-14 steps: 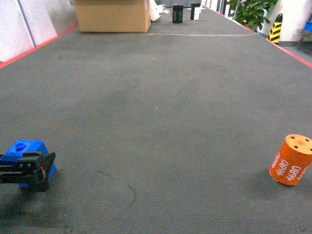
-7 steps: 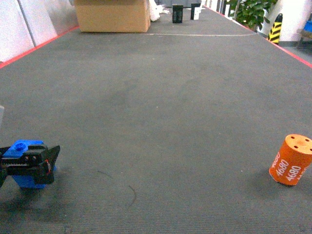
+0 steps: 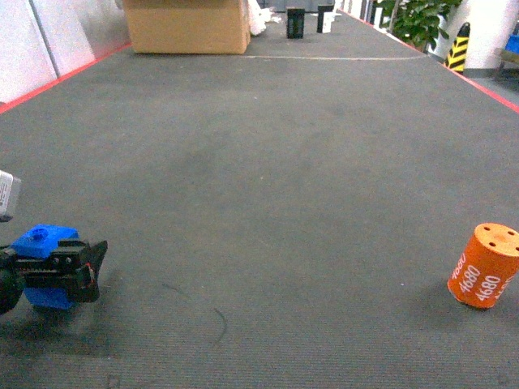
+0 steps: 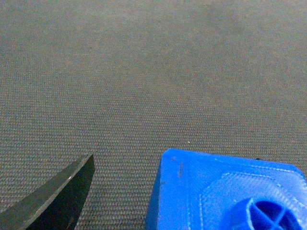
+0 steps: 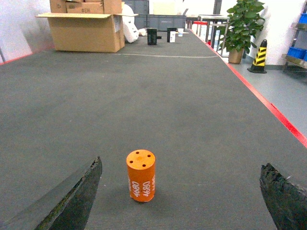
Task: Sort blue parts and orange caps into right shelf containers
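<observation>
A blue part [image 3: 45, 243] sits on the dark carpet at the lower left. My left gripper [image 3: 77, 267] reaches around it. In the left wrist view the blue part [image 4: 225, 191] fills the lower right. A strip of carpet shows between it and the left finger [image 4: 62, 196]; the other finger is hidden. An orange cap [image 3: 484, 266] marked "4680" stands upright at the right. In the right wrist view the orange cap [image 5: 141, 175] stands ahead of my open right gripper [image 5: 180, 191], left of its centre line and untouched. Bits of blue containers [image 5: 298, 51] on a shelf show far off.
A brown cardboard box [image 3: 188, 26] stands at the far end of the carpet, with small black objects [image 3: 295, 23] beside it. A potted plant [image 5: 242, 24] and a striped cone [image 5: 259, 56] stand past the red border line [image 5: 268, 105] on the right.
My left gripper has slid forward and to the right along the blue part, which has stayed roughly in place. The orange cap has not moved.
</observation>
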Available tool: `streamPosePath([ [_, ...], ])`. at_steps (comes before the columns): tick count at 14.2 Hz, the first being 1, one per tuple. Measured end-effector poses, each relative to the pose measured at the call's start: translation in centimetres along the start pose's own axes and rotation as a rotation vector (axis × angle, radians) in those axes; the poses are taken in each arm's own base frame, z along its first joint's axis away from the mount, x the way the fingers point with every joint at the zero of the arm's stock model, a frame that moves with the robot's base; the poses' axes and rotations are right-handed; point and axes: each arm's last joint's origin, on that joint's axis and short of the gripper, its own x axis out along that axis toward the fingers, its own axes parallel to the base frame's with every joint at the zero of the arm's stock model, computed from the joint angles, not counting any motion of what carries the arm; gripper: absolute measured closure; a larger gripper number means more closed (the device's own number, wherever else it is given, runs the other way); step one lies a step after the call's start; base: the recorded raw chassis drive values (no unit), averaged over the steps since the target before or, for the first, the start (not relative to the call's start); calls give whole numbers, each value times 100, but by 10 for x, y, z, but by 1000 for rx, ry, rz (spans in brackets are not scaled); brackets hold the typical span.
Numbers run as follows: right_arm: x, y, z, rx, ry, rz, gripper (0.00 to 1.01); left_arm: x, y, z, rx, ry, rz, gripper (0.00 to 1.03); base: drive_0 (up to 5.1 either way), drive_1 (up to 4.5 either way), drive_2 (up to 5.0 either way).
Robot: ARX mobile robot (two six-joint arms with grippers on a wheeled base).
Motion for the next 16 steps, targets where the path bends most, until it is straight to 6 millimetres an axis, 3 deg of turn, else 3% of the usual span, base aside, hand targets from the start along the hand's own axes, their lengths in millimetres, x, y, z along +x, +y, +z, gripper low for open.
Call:
streamPosePath([
  [10,0,0,0,0,0,0,3,1,19,3,-80,-17,45,5,0,0,0],
  [11,0,0,0,0,0,0,3,-4,18,-3,-85,7,20,37,0,0,0],
  [12,0,0,0,0,0,0,3,-6,17,-4,-87,14,18,43,0,0,0],
  [16,0,0,0,0,0,0,3,-14,11,-5,-81,26,18,43,0,0,0],
])
